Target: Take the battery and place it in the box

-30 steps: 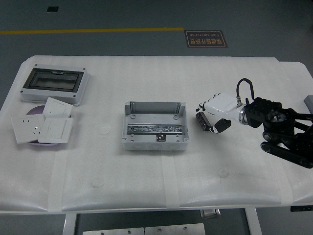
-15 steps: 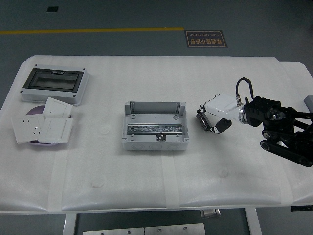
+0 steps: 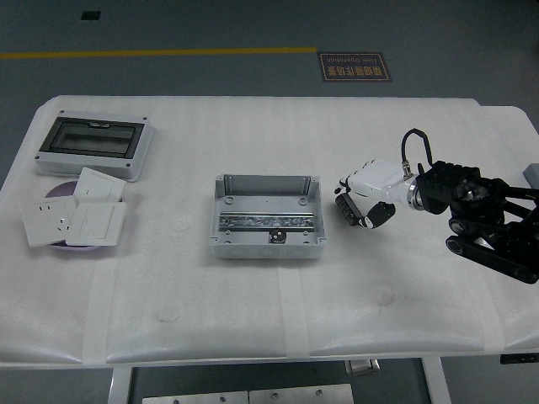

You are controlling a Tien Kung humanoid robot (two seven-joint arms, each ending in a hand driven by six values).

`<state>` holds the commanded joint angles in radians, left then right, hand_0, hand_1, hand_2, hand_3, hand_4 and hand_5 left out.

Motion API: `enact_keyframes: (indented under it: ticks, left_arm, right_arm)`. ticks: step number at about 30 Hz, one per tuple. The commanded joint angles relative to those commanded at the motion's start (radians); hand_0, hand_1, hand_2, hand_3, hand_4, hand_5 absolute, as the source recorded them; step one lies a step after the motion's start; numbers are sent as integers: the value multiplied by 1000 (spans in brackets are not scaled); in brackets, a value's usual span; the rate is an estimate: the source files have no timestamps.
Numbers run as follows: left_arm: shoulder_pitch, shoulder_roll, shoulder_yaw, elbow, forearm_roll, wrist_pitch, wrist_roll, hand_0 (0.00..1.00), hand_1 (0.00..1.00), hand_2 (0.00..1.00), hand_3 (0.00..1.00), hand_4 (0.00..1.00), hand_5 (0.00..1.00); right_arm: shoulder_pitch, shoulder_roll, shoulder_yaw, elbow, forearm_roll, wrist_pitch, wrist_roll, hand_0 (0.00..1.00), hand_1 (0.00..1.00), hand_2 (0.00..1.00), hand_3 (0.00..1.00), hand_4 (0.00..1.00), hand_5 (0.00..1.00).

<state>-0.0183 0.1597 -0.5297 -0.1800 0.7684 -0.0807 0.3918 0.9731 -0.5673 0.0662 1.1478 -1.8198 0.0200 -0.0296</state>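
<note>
White padded sheeting covers the table (image 3: pixel 253 311) from edge to edge. Item one, at the middle of the table: a grey open-topped box (image 3: pixel 268 226), rectangular, with a metal rail running across its floor. Item two: a small dark round object, taken to be a fitting (image 3: pixel 274 237), lying inside the box on or just by that rail, towards the near wall; too small to make out any further detail. Item three, just beside the box's right wall but not touching it: the right hand (image 3: pixel 365 200), white-shelled with black finger segments, on a black arm (image 3: pixel 484 219) reaching in from the table's right edge. Its fingers (image 3: pixel 352 208) are curled inward towards the palm and a dark ribbed block, taken to be the battery, shows between them and the thumb; the hand sits low over the table surface, pointed towards the box. Item four, far left corner: a grey enclosure with a dark transparent lid (image 3: pixel 93 146), lying flat. Item five, just in front of that enclosure along the left edge: a purple dish (image 3: pixel 59 190), mostly covered by several white wall plates (image 3: pixel 74 216), one showing socket holes, overlapping one another. Beyond the far edge, grey floor carries a yellow line (image 3: pixel 152 53) and a dark floor sign (image 3: pixel 354 66).
</note>
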Motion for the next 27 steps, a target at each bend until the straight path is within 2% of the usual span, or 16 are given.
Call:
enact_keyframes:
  ticks: [16,27]
  left_arm:
    - [-1,-2,-9,0,15,-1,2,679,679,577,629,656,332]
    - [-4,-1,-3,0,11,-1,0,679,680,575,623,635,318]
  right_arm:
    - [-5,12,-7,-22,5,-17,-9,822,713,776,851,713,268]
    - [-4,23,0,-35,-2,3,-9,818,707,774,853,716,265]
